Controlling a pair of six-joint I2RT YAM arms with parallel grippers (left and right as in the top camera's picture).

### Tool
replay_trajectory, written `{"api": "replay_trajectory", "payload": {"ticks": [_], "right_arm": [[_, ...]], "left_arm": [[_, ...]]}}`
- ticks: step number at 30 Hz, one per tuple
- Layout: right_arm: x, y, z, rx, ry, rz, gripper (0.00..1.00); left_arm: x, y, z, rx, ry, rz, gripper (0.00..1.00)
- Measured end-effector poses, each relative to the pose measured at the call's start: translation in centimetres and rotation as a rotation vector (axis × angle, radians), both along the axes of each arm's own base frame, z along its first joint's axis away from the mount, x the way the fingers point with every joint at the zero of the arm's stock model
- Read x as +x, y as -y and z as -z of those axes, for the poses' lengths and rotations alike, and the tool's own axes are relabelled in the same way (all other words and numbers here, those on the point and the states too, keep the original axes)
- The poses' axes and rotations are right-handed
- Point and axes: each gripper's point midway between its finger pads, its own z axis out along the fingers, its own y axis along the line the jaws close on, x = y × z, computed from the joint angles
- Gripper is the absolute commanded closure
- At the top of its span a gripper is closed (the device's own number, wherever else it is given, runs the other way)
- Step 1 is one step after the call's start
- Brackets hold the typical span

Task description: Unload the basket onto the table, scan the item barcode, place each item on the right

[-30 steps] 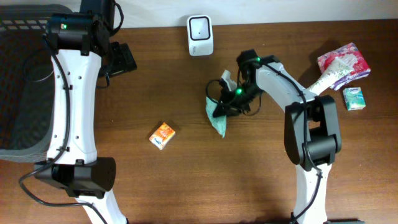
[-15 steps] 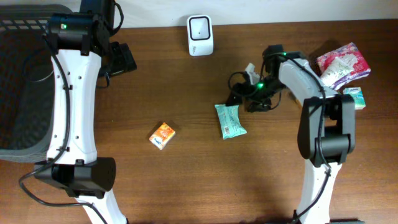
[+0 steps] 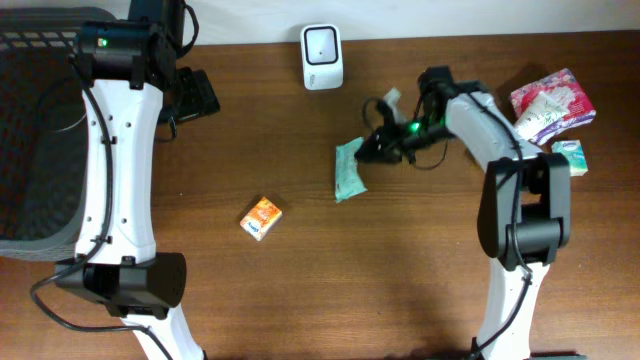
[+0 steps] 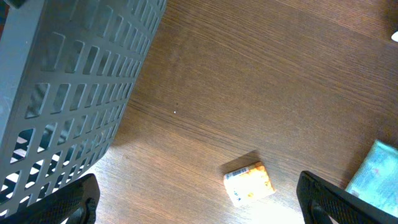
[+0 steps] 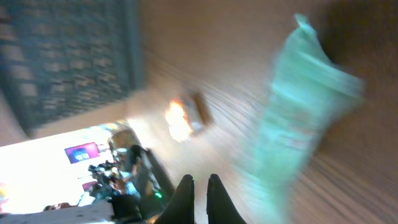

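Observation:
A teal packet (image 3: 348, 172) lies flat on the brown table, left of centre-right, and shows blurred in the right wrist view (image 5: 298, 118). My right gripper (image 3: 372, 150) is shut at the packet's upper right corner; the packet lies beside the fingers (image 5: 199, 186), not between them. The white scanner (image 3: 322, 43) stands at the table's back edge. A small orange box (image 3: 261, 217) rests nearer the front, also seen under my left gripper (image 4: 249, 182). My left gripper (image 4: 202, 208) hangs wide open high above the table, nothing between its fingers.
A dark grey slatted basket (image 3: 30, 120) fills the left side, its wall close to the left gripper (image 4: 62, 93). A pink-and-white pack (image 3: 552, 100) and a small teal box (image 3: 569, 158) lie at the right edge.
The right gripper let go of the teal packet, opened, then shut again beside it. The packet has shifted left and back and turned. The left arm has not moved.

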Motion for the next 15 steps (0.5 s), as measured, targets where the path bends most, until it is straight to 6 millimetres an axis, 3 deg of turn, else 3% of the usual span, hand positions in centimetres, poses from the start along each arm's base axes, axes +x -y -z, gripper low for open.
{"api": "replay_trajectory", "payload": {"ticks": [2,3,5,6,8,10,13,15], "right_arm": [[1.7,0.3,-4.3,0.079,0.099,0.011,0.96],[1.8,0.3,-5.4,0.084,0.122,0.011,0.87],[1.3,0.9,-6.7,0.014,0.141,0.021,0.34],[1.3,1.7,-5.7,-0.076,0.125,0.039,0.24],[1.5,3.8,-3.2,-0.266,0.088,0.079,0.24],[1.7,4.6,-2.0,-0.336,0.082,0.092,0.24],[2.3,3.7,1.3,-0.361,0.071,0.081,0.25],[1.8,2.2,4.7,-0.378,0.03,0.049,0.27]], "left_arm": [[0.0,0.0,0.0,0.0,0.0,0.0,0.01],[0.0,0.0,0.0,0.0,0.0,0.0,0.01],[0.0,0.0,0.0,0.0,0.0,0.0,0.01],[0.0,0.0,0.0,0.0,0.0,0.0,0.01],[0.0,0.0,0.0,0.0,0.0,0.0,0.01],[0.0,0.0,0.0,0.0,0.0,0.0,0.01],[0.0,0.0,0.0,0.0,0.0,0.0,0.01],[0.0,0.0,0.0,0.0,0.0,0.0,0.01]]}}
